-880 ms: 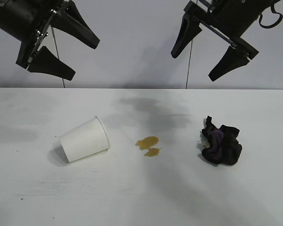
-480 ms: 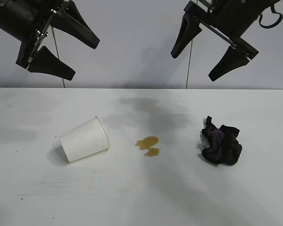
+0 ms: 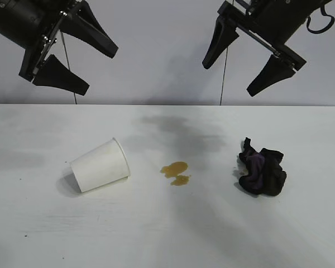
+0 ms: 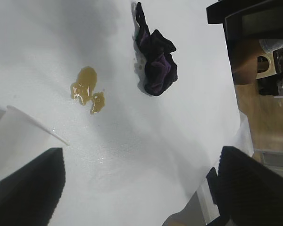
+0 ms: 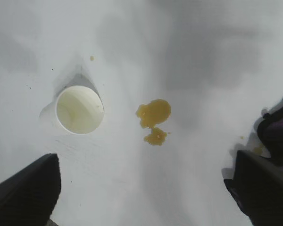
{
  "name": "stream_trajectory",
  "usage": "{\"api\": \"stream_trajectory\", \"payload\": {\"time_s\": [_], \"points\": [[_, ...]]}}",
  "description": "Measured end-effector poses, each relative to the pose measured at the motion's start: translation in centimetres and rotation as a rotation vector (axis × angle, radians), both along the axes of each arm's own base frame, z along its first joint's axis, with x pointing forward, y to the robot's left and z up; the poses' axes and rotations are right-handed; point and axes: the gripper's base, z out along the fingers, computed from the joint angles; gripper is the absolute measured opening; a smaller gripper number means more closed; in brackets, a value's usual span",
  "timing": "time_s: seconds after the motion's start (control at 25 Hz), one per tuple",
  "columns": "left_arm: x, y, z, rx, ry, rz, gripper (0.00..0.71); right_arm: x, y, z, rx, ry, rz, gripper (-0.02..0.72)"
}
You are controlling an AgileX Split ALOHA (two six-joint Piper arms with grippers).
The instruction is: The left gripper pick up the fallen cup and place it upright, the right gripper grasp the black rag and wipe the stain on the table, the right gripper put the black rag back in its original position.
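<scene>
A white paper cup [image 3: 99, 166] lies on its side at the table's left, its mouth toward the far right; it also shows as the cup [image 5: 79, 109] and the cup [image 4: 16, 136]. A yellowish-brown stain [image 3: 175, 171] sits mid-table, seen too as the stain [image 4: 86, 88] and the stain [image 5: 153, 117]. The black rag [image 3: 262, 172] with purple folds lies at the right, also the rag [image 4: 155, 61]. My left gripper [image 3: 96, 70] hangs open high above the cup. High above the rag, my right gripper [image 3: 230, 77] is open as well. Neither holds anything.
The white table [image 3: 167, 234] has grey smudges behind the stain. In the left wrist view the table's edge [image 4: 236, 136] shows, with dark equipment [image 4: 259, 42] and floor beyond it. A thin cable [image 3: 224, 72] hangs down the grey back wall.
</scene>
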Motion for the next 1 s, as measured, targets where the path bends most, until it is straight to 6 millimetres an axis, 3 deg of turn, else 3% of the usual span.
{"api": "stream_trajectory", "payload": {"time_s": [0.56, 0.84, 1.0], "points": [[0.6, 0.3, -0.2, 0.035, -0.052, 0.046, 0.632, 0.0, 0.0, 0.0, 0.000, 0.000, 0.000, 0.694], [-0.5, 0.3, -1.2, 0.216, -0.261, -0.294, 0.632, 0.0, 0.0, 0.0, 0.000, -0.004, -0.002, 0.694], [-1.0, -1.2, -1.4, 0.247, -0.381, -0.455, 0.632, 0.1, 0.0, 0.0, 0.000, -0.006, -0.004, 0.694]]}}
